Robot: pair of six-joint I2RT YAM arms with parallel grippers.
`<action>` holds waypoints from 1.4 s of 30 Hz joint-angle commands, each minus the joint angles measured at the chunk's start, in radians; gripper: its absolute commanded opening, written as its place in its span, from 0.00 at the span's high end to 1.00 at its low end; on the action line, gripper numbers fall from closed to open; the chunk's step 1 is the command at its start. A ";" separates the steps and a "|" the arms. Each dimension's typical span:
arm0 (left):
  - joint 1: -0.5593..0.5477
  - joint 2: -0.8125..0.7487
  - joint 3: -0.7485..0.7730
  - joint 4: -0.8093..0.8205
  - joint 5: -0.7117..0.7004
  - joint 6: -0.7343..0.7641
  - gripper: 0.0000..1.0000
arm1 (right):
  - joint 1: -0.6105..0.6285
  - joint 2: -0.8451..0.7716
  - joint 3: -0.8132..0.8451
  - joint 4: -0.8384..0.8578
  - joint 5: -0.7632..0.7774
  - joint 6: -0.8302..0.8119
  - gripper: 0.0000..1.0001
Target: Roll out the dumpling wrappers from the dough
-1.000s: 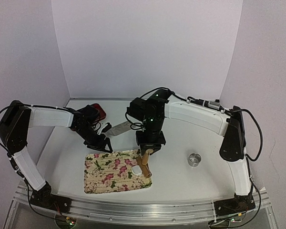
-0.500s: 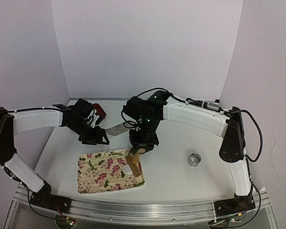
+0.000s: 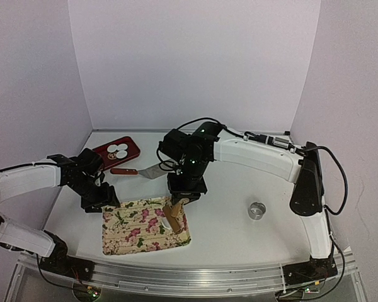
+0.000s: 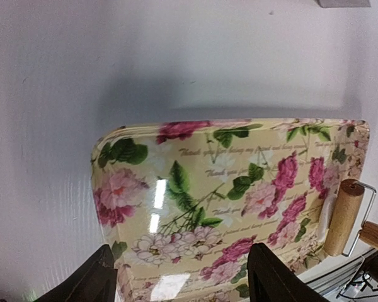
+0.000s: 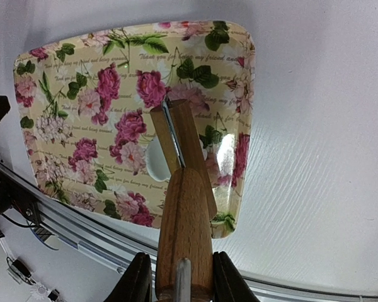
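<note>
Right wrist view lets us see the right end effector (image 5: pixel 183 277) pinching the wooden roller (image 5: pixel 184 189), which hides most of the white dough (image 5: pixel 155 160) on the flowered tray (image 5: pixel 63 94), while our left end effector (image 4: pixel 179 283) stands spread above the tray's edge.

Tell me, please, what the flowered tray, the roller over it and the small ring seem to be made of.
The rectangular flower-printed tray: probably glossy plastic or lacquered tin; light glares off it. The light-brown roller: matte wood with visible grain, on a thin wire yoke. The small silvery ring: shiny metal, likely steel, too small to be sure.
</note>
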 commanded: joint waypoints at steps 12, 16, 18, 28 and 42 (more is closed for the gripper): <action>0.010 -0.027 -0.120 0.023 -0.060 -0.116 0.55 | 0.016 -0.005 -0.014 -0.079 0.096 -0.036 1.00; 0.012 -0.010 -0.122 0.023 -0.073 -0.120 0.62 | 0.016 0.013 -0.016 -0.103 0.113 -0.039 1.00; 0.012 -0.004 -0.123 0.023 -0.080 -0.123 0.64 | 0.016 0.022 -0.017 -0.108 0.115 -0.040 1.00; 0.012 0.057 -0.132 0.060 -0.075 -0.106 0.74 | 0.016 0.072 0.012 -0.108 0.092 -0.065 1.00; 0.012 0.144 -0.140 0.093 -0.094 -0.074 0.81 | 0.016 -0.083 0.014 -0.109 0.112 -0.113 1.00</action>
